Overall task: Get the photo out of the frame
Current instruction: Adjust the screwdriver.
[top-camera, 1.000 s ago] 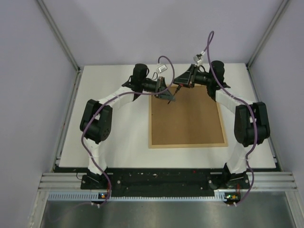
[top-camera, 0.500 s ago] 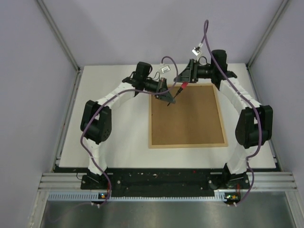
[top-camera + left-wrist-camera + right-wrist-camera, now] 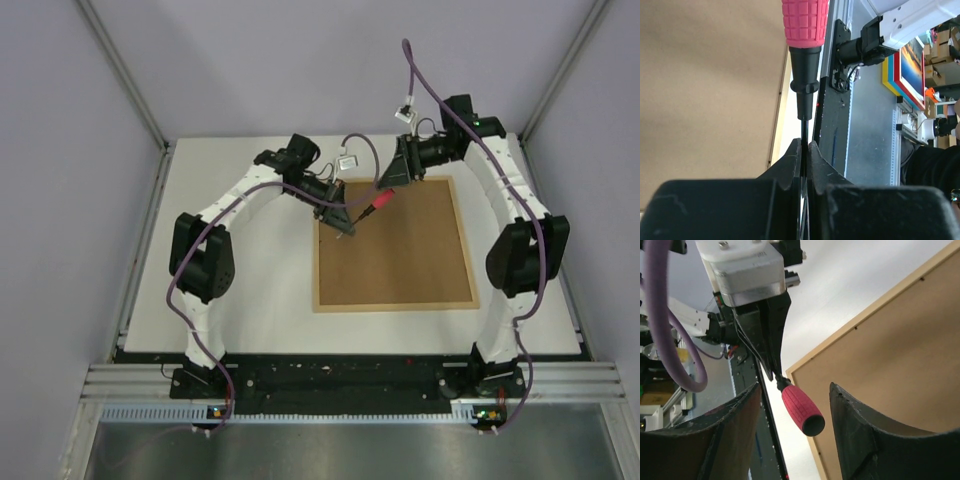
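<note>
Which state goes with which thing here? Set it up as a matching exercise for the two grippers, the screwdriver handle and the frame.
Things:
1. left gripper
2. right gripper
3. screwdriver handle
4. frame

States:
A. red
B. flat on the table, brown backing up
C. open
D. shut on the screwdriver shaft

Pairs: 1-D, 2-C, 3-A, 4-B
</note>
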Action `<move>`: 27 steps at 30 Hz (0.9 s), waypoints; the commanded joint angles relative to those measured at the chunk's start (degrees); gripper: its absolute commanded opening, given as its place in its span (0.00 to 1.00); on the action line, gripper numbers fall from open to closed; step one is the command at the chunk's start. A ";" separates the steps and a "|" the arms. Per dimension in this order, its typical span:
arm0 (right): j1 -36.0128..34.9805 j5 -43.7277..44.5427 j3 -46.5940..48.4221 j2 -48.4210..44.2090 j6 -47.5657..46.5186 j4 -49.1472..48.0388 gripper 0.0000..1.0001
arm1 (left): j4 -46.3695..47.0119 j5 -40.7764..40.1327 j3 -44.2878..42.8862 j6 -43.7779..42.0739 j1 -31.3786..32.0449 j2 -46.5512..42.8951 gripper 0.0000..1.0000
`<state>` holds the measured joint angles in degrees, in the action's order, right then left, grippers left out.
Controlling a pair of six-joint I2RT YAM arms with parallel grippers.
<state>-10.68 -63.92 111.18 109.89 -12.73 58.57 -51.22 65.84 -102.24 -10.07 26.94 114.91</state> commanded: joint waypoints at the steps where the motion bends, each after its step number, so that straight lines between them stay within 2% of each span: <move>1: 0.22 0.54 2.55 0.50 -9.58 9.81 0.57 | -3.71 0.51 -2.44 -4.44 0.31 -2.50 0.00; 4: 0.22 2.31 2.64 1.12 -12.75 11.57 0.57 | -4.59 0.43 -3.23 -4.79 0.31 -2.41 0.00; 11: -1.80 -2.08 4.49 5.60 -20.66 21.75 0.57 | -5.73 0.34 -4.11 -5.23 1.01 -2.15 0.00; 27: -5.41 -4.37 4.23 7.80 -26.20 27.66 0.49 | -7.40 -0.10 -6.04 -5.93 2.24 -1.71 0.00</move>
<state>-15.53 -66.26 114.39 117.62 -35.42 77.62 -58.59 63.33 -105.36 -14.55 28.62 114.91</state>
